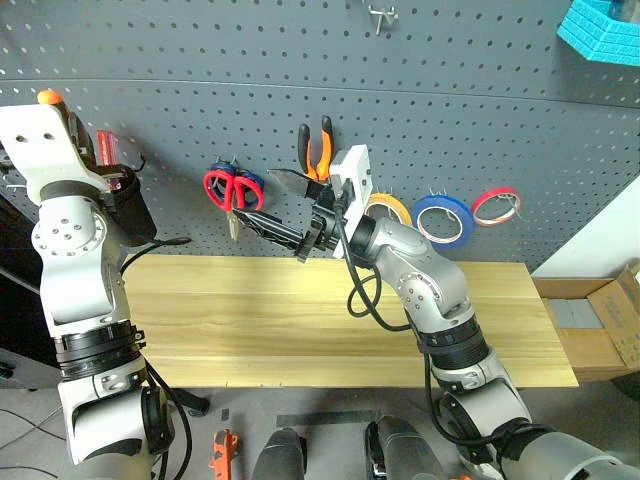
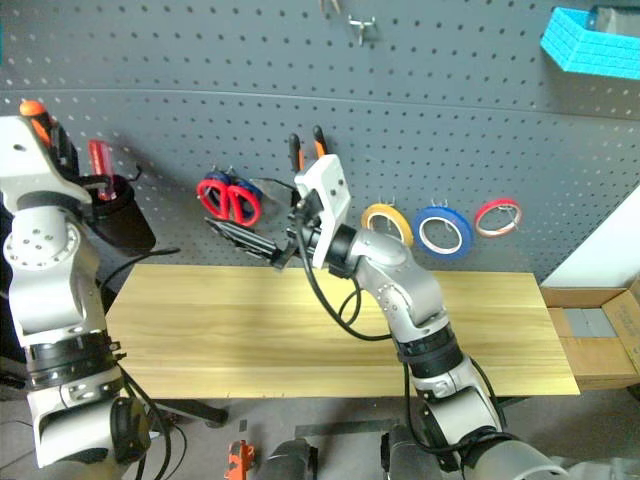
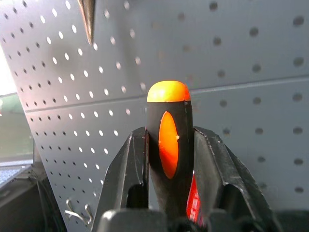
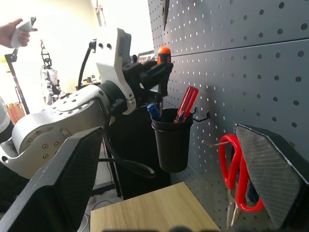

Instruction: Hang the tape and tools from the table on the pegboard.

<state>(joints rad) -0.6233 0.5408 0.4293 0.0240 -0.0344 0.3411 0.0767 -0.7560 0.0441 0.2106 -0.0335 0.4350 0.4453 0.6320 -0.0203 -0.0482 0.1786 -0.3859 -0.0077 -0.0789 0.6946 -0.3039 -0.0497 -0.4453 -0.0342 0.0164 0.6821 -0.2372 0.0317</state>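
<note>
My left gripper [image 3: 169,133] is shut on the screwdriver [image 3: 168,140], whose black-and-orange handle has a rounded orange cap. It hangs just above a black cup [image 4: 171,140] hooked on the pegboard [image 1: 450,100]. My right gripper [image 1: 255,194] stands wide open with nothing in it, in front of the hanging red-handled scissors [image 1: 222,187]. Pliers [image 1: 318,148] with orange-and-black handles hang above that arm. The yellow tape [image 1: 390,207] hangs on the board to its right. The wooden table [image 1: 300,320] lies below.
The cup holds a red-handled screwdriver [image 4: 186,104]. Blue scissors [image 1: 250,185] hang behind the red ones. A blue ring [image 1: 443,218] and a red ring [image 1: 496,205] hang beside the tape. A turquoise bin [image 1: 600,30] sits top right, a cardboard box [image 1: 600,320] right of the table.
</note>
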